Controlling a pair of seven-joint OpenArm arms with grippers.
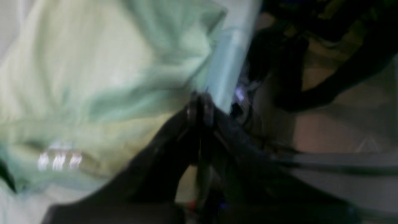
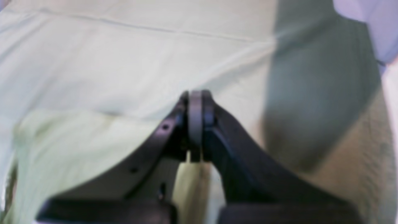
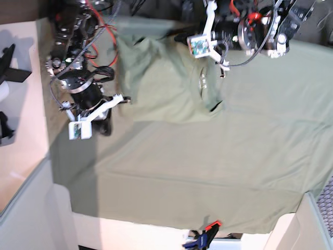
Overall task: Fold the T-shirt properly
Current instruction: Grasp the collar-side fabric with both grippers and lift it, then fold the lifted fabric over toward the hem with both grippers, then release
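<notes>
The T-shirt point(image 3: 166, 83) lies toward the far end of the bench, on a larger sheet point(image 3: 218, 172) of much the same green, already doubled into a rough block. Taking the shirt as landmark, the left fingers point(image 1: 200, 107) sit at its edge by the bench border, well away from its dark notch point(image 3: 216, 108), and the right fingers point(image 2: 196, 105) sit at its edge on the base view's left, near the lower corner. The right arm is thus nearer to its own side of the shirt than the left. The shirt's long axis appears to run across the base view, though the crumpled outline makes that uncertain.

Both pairs of fingers are pressed together. The left wrist view is too smeared to show whether cloth is caught between the left pair; shirt fabric bunches right against its tip. The right pair stands over pale cloth with a yellowish strip showing just behind its tip, possibly pinched.

The shirt is thin, soft, matte knit, creased in shallow folds, with a small pale print point(image 1: 59, 160). The sheet is smoother, with straight fold lines.
</notes>
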